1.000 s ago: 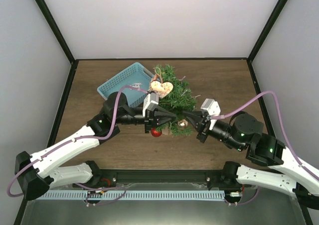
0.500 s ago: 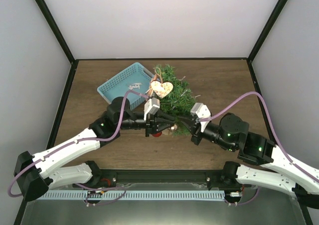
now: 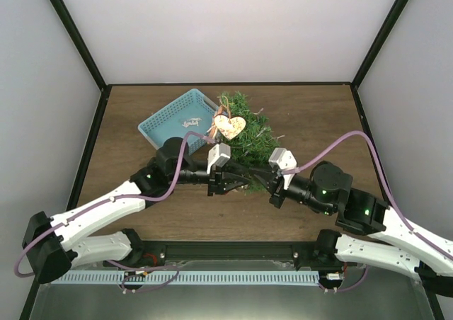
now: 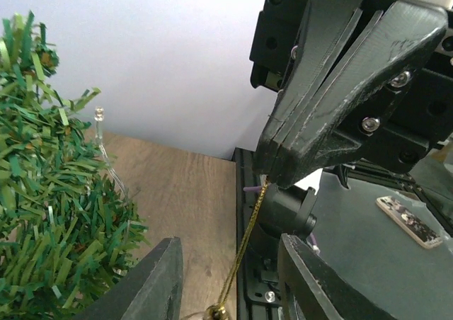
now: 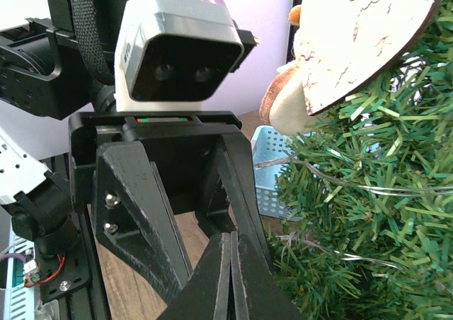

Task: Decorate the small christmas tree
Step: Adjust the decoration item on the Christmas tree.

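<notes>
Handover beside the small christmas tree (image 3: 246, 132), which stands mid-table just right of a light-blue basket (image 3: 173, 118), a wooden heart (image 3: 229, 127) already hung near its top. The right gripper (image 4: 272, 168), jaws pressed together, pinches a gold thread (image 4: 248, 228) from which an ornament's gold cap (image 4: 215, 311) dangles. The left gripper (image 4: 228, 238) stands spread, 1 finger on either side of the thread. The step in hand looks like passing 1 ornament from right arm to left. Next, the left arm would need to carry the thread to a bare branch and hook it there. 1 second ago the left jaws were shut, a red bauble, now hidden, showed beneath the gripper's body, and the right arm stood farther right.
</notes>
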Controlling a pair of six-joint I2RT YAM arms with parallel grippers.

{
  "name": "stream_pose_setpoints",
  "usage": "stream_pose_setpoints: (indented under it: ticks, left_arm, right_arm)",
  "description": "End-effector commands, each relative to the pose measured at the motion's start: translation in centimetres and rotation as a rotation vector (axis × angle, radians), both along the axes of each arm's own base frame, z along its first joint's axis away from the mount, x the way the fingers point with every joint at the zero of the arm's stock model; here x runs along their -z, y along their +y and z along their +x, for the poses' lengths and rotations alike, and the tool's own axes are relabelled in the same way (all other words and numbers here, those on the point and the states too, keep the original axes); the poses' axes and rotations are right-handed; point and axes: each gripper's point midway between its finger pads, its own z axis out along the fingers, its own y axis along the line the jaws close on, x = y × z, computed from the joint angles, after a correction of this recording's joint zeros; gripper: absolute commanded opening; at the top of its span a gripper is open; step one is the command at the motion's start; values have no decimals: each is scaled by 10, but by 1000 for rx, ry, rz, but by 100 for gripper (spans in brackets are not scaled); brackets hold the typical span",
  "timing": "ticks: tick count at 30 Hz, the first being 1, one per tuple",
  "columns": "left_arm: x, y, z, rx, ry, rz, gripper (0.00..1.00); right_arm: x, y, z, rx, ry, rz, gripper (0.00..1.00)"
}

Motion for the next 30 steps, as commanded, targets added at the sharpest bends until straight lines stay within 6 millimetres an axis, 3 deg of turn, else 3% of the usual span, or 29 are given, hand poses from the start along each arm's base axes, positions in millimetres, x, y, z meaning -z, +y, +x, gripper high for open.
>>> stream_pose_setpoints:
  ticks: [1, 5, 7, 8, 10, 11, 20, 30]
  left_arm:
    - [-2, -4, -7, 57, -38, -22, 38]
    - [0, -4, -11, 88, -45, -20, 13]
    - [1, -4, -13, 96, -50, -19, 6]
    - [1, -4, -11, 88, -52, -19, 7]
    - [1, -4, -9, 74, -52, -19, 19]
    - [1, -4, -10, 75, -53, -20, 21]
    - [1, -4, -14, 98, -34, -33, 17]
    - [1, -1, -15, 92, -30, -41, 19]
  right_arm:
    - [-9, 5, 0, -15, -4, 42, 1]
    - [-10, 8, -1, -25, -2, 45, 1]
    - [-11, 7, 0, -24, -3, 46, 1]
    - [-11, 7, -1, -24, -4, 46, 1]
    - [-11, 6, 0, -21, -4, 45, 1]
    - [-11, 6, -1, -21, -4, 47, 1]
    - [-12, 4, -1, -19, -9, 46, 1]
    - [-12, 0, -3, -18, -8, 50, 1]
